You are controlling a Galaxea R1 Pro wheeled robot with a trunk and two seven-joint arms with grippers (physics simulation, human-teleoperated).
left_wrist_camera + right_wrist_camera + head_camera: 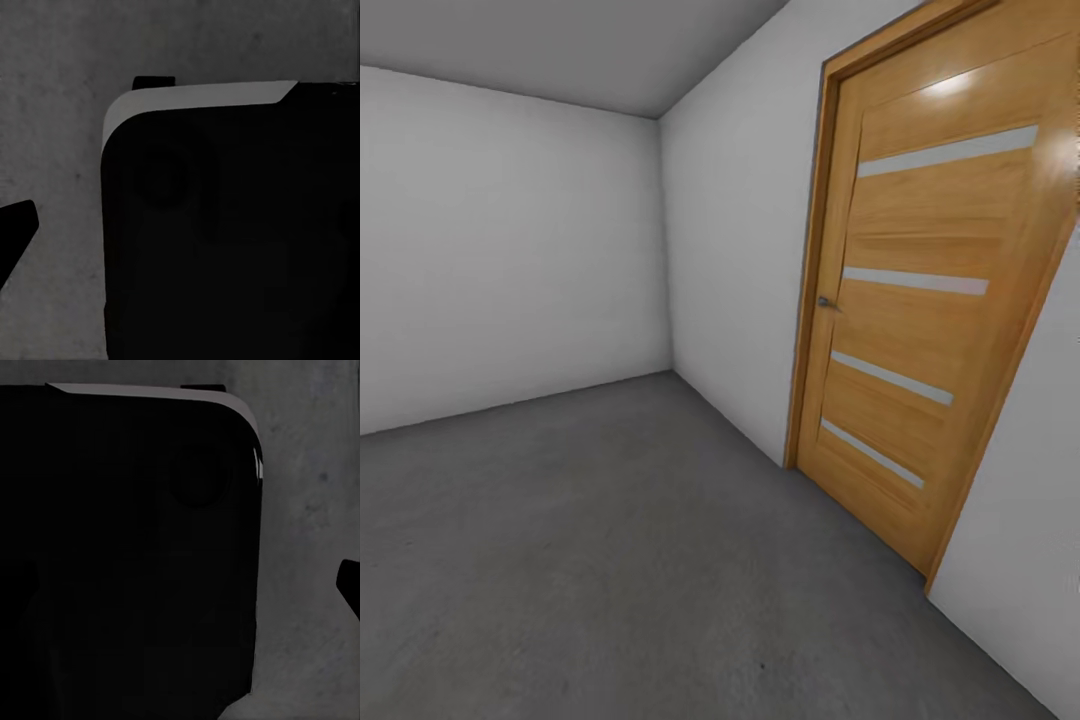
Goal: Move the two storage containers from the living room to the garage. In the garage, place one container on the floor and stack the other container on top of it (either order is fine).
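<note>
Both wrist views look down at the floor [52, 112], dark grey and rough, past a big black robot part [225, 240] with a pale edge. A black finger tip [15, 225] pokes in, but whether either pincer is open or closed cannot be told. Farther off, grey floor runs to a wooden door [920, 300] and white walls [510, 250].

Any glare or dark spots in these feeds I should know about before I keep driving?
Head view: a bright glare patch sits at the top of the wooden door, the verticals lean from lens tilt, and the grey floor is evenly lit. Left wrist view: a large black body sits unlit, its detail lost. Right wrist view: the same, a dark mass over mottled floor.
</note>
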